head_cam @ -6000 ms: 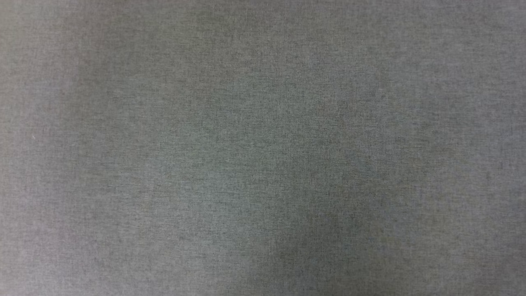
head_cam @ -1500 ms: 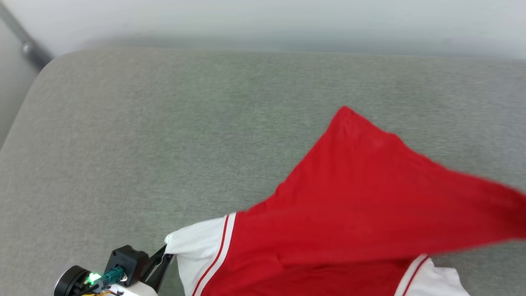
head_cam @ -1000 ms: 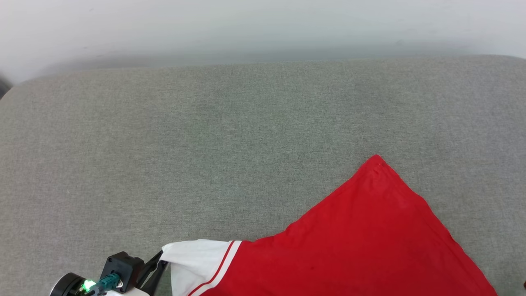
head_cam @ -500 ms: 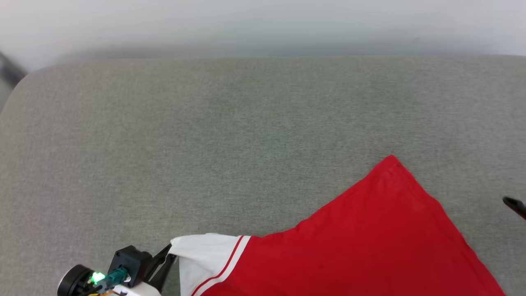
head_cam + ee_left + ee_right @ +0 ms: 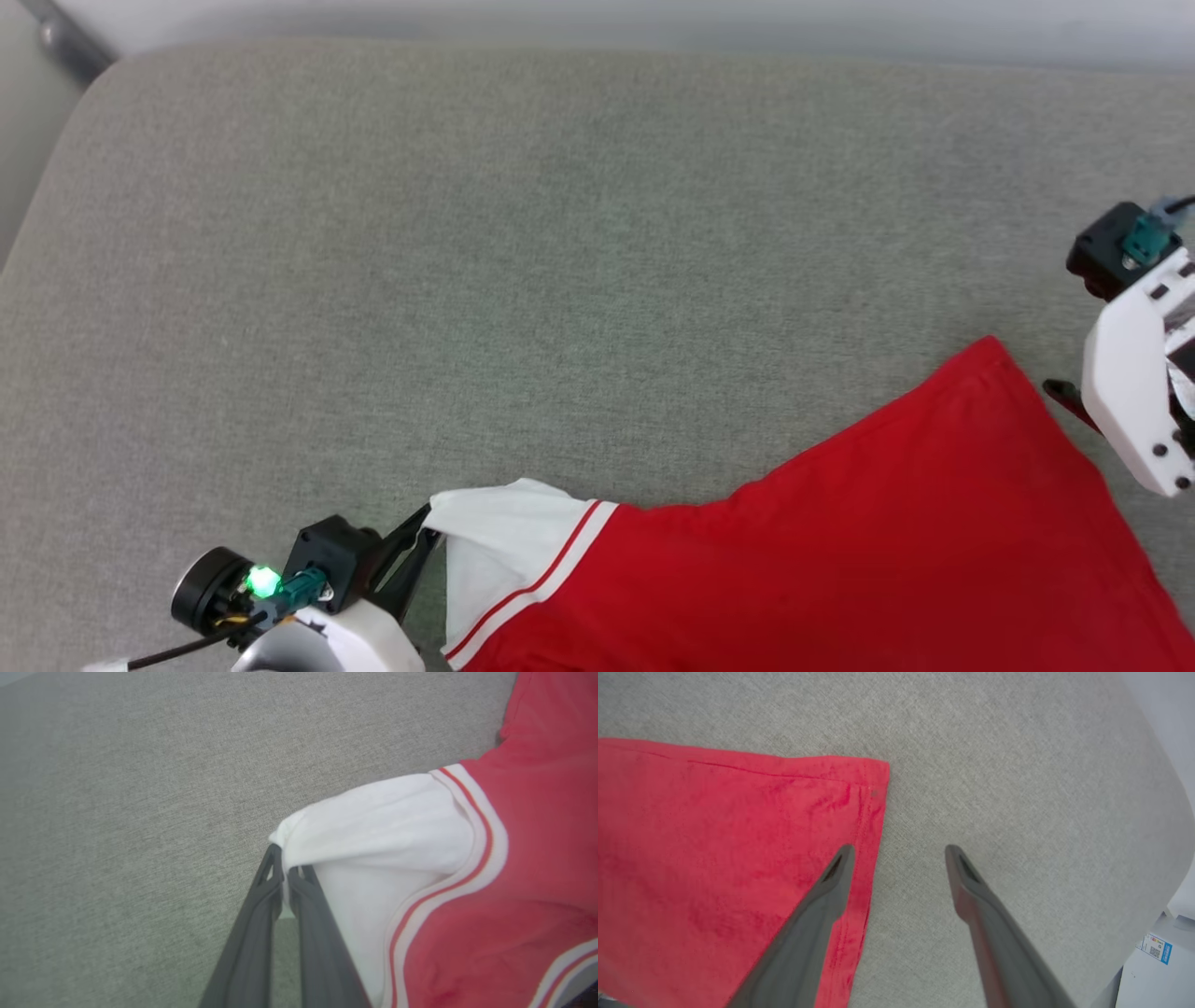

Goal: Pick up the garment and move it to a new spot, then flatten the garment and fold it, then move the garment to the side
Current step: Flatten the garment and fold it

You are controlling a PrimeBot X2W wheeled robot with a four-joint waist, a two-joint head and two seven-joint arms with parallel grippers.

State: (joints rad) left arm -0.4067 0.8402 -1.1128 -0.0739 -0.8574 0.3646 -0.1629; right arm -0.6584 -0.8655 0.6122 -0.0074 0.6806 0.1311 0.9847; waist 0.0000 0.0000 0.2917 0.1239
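on grey upholstery (image 5: 467, 233), left pincer (image 5: 285, 871) pinches the garment (image 5: 887, 541) sleeve.

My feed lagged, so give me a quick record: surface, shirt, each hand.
surface: grey cushion
shirt: red body lying on the cushion, not folded
left hand: shut on the edge of the white sleeve
right hand: open, holding nothing, above the red hem corner
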